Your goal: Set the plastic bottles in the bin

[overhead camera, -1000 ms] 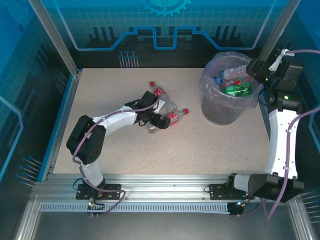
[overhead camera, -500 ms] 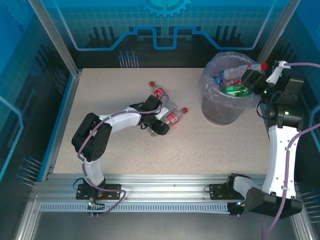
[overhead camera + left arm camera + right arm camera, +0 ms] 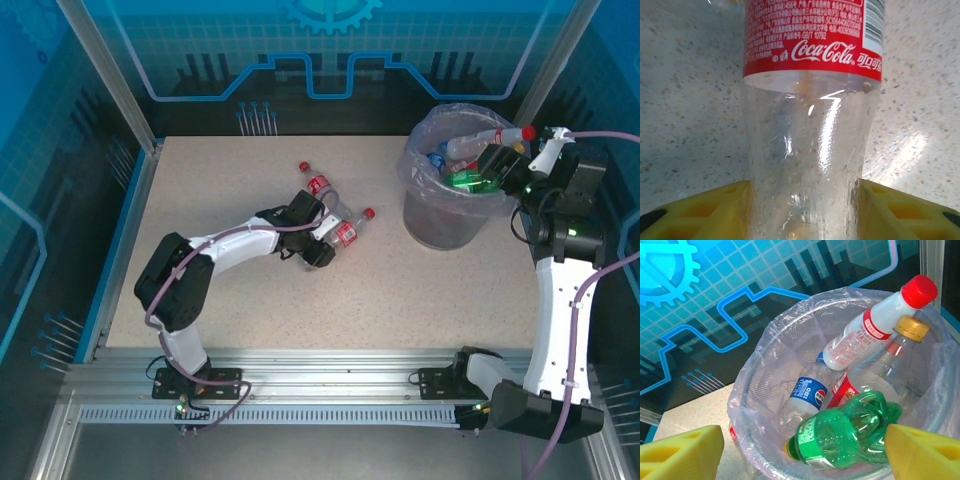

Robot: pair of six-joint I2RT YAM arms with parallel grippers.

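- Progress check: the round grey bin lined with a crinkled pale-purple bag [image 3: 440,222] stands at the table's far right and already carries a heap. On top are a green plastic bottle [image 3: 840,432], a white red-capped bottle [image 3: 867,332], a blue-labelled bottle [image 3: 807,392] and a gold-capped clear bottle [image 3: 911,327].
- The right gripper [image 3: 802,445] hangs over that rim, yellow fingers spread wide, gripping nothing.
- Mid-table, the left gripper [image 3: 803,197] has its fingers pressed against both sides of a clear Coca-Cola bottle with a red label [image 3: 800,130].
- Left to do, by the look of it: bin that one, then a second clear red-capped bottle [image 3: 322,187] lying just beside it.
- Hard to call: whether the gripped bottle is off the table yet. Its cap is cut off in the wrist view, the bin's lower layers are buried, and the left arm may cover more.
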